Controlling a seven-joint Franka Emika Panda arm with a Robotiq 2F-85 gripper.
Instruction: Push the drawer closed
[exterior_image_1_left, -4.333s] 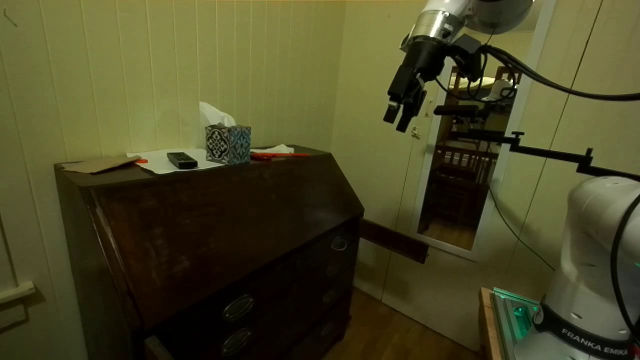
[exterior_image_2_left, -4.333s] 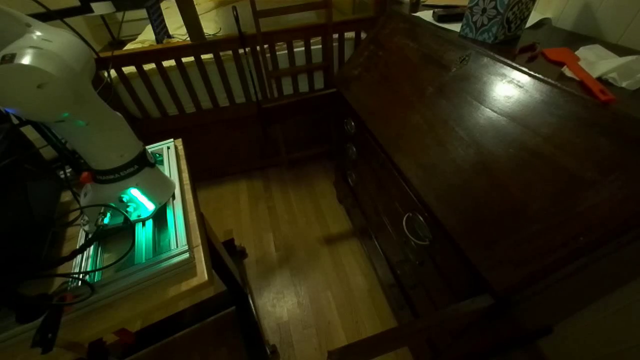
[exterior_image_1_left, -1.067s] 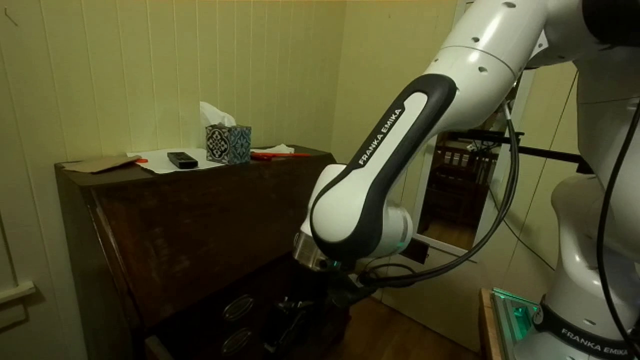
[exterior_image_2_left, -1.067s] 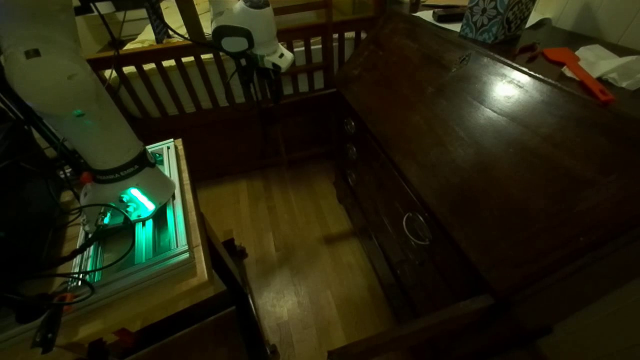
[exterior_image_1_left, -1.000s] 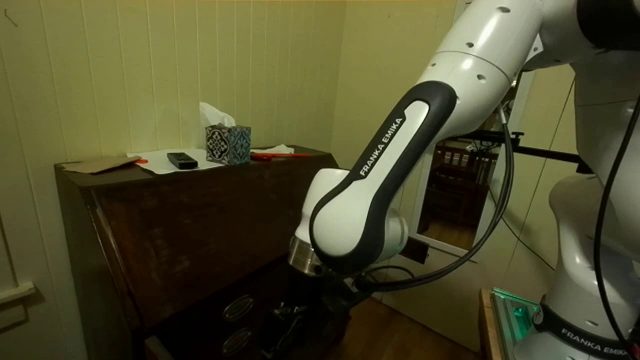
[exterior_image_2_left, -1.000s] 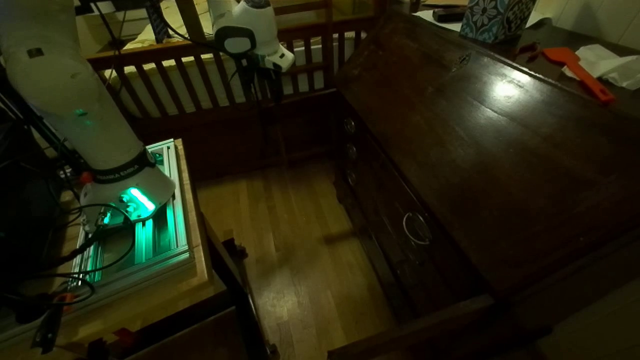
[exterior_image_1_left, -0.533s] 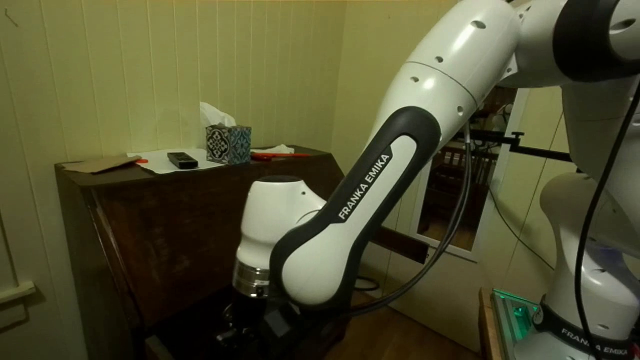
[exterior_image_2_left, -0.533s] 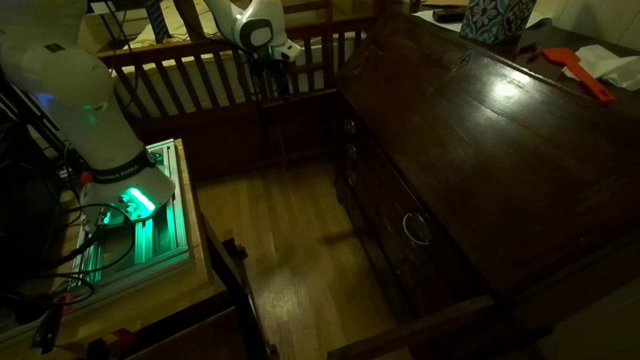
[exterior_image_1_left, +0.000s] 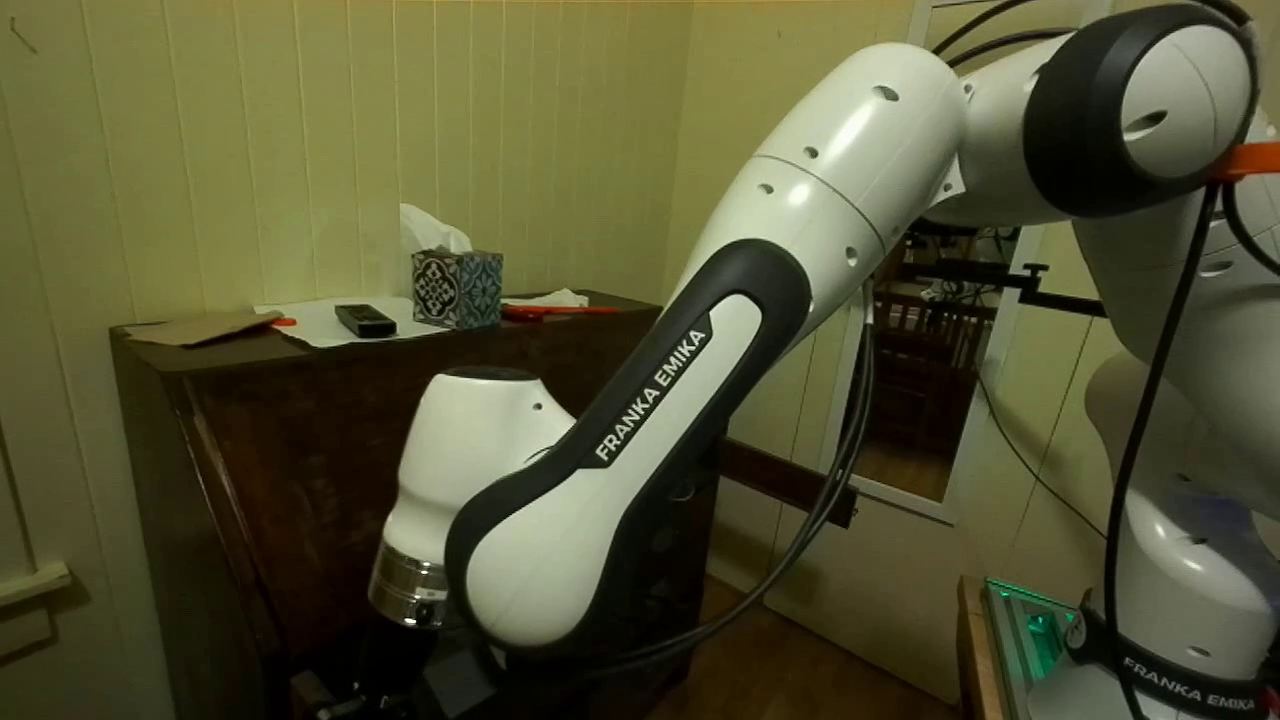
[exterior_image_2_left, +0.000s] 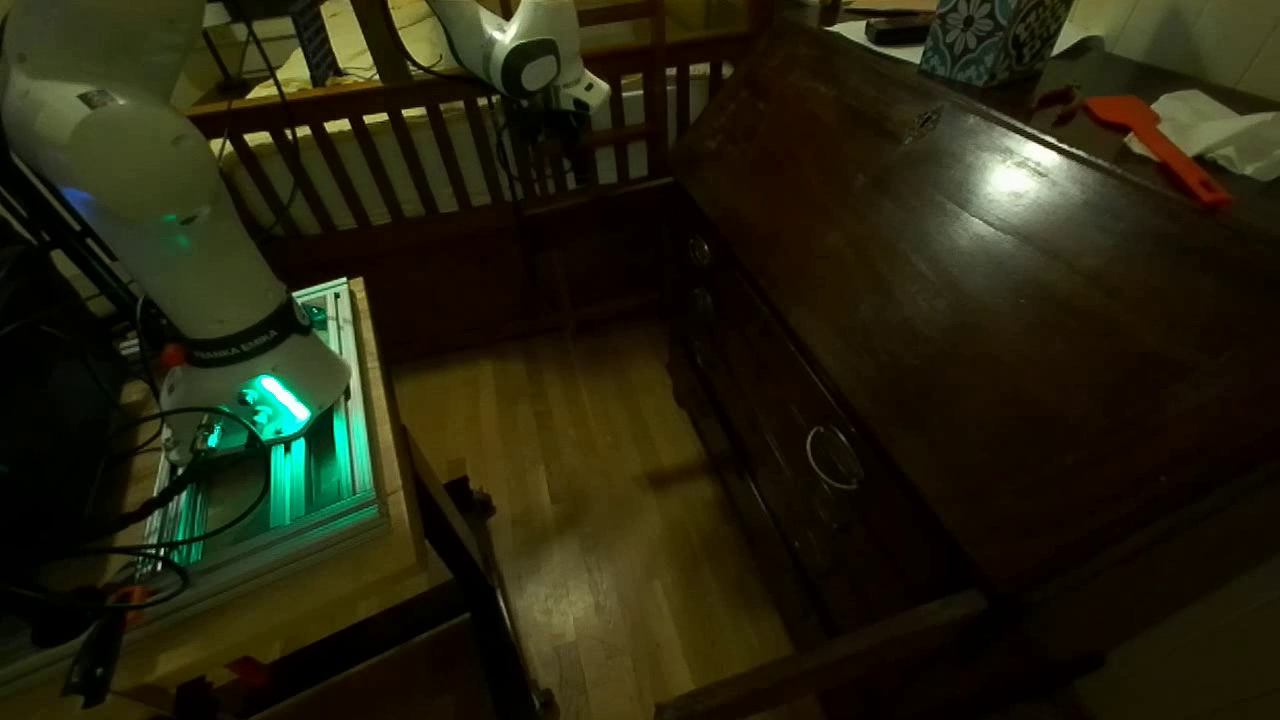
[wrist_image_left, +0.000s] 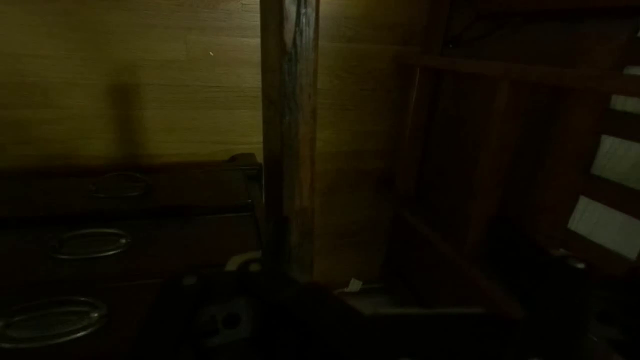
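Note:
A dark wooden slant-front desk (exterior_image_1_left: 300, 480) has drawers with oval metal handles, also seen in the wrist view (wrist_image_left: 52, 320); their fronts look shut. A narrow pull-out wooden bar (wrist_image_left: 290, 125) sticks out over the floor in the wrist view; its edge (exterior_image_1_left: 308, 688) shows at the bottom left of an exterior view. A second bar (exterior_image_1_left: 785, 478) sticks out at the desk's far end, and shows near the bottom of an exterior view (exterior_image_2_left: 830, 655). My gripper (wrist_image_left: 392, 235), very dark, appears open, its left finger overlapping the bar in view. It is low by the desk front (exterior_image_1_left: 345, 702); contact cannot be told.
A tissue box (exterior_image_1_left: 457, 288), a remote (exterior_image_1_left: 365, 321), papers and an orange tool (exterior_image_2_left: 1155, 148) lie on the desk top. A wooden chair (exterior_image_2_left: 590, 95) and slatted railing (exterior_image_2_left: 350, 160) stand beyond the arm. The robot base sits on a wooden-edged table (exterior_image_2_left: 395, 500).
The arm has come down from high beside the mirror, then swept along the desk front toward the bar at the bottom left of an exterior view. Neither bar has visibly moved.

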